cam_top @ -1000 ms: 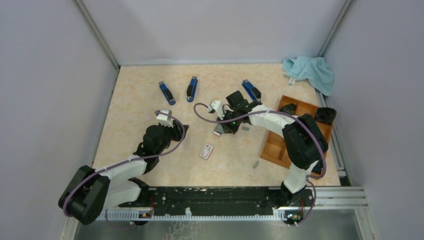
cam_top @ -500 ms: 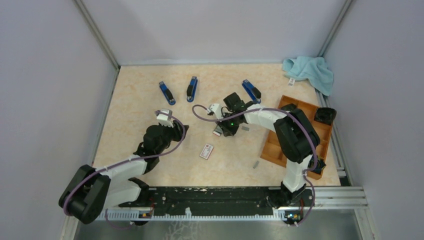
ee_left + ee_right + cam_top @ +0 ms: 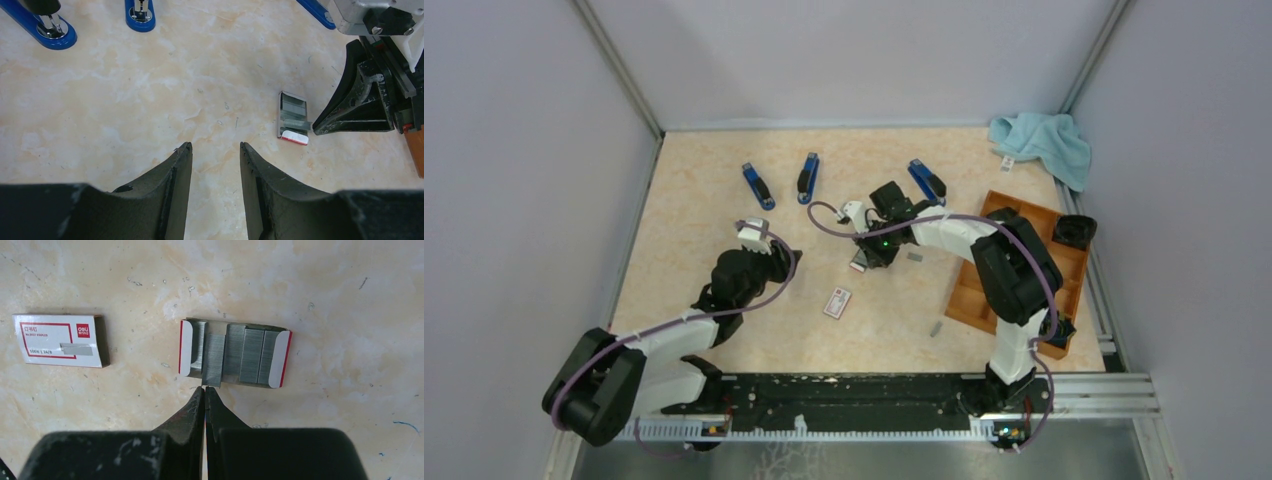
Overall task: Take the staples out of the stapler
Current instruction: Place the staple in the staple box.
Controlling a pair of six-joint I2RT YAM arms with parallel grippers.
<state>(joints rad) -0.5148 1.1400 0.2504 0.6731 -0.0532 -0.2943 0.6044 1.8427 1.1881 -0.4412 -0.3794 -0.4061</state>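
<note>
Right tool [image 3: 204, 389] pinched shut at the staples [image 3: 235, 355] in their open tray [image 3: 279, 359]; left tool [image 3: 215, 150] half-open, empty, left of the tray.

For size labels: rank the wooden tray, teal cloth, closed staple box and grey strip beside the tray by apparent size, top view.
1. wooden tray, though the right arm hides part
2. teal cloth
3. closed staple box
4. grey strip

Beige marbled worktop [image 3: 694, 230]: three blue staplers [image 3: 757, 186] spaced along the far side, light-blue cloth [image 3: 1044, 140] in the far-right corner, wooden tray [image 3: 969, 295] at the right edge. Mid-area: open staple box [image 3: 278, 359] with grey strips inside, closed white box [image 3: 836, 302] with red label nearer. Two loose staple strips [image 3: 914, 257] lie well apart, the nearer just beside the wooden tray
</note>
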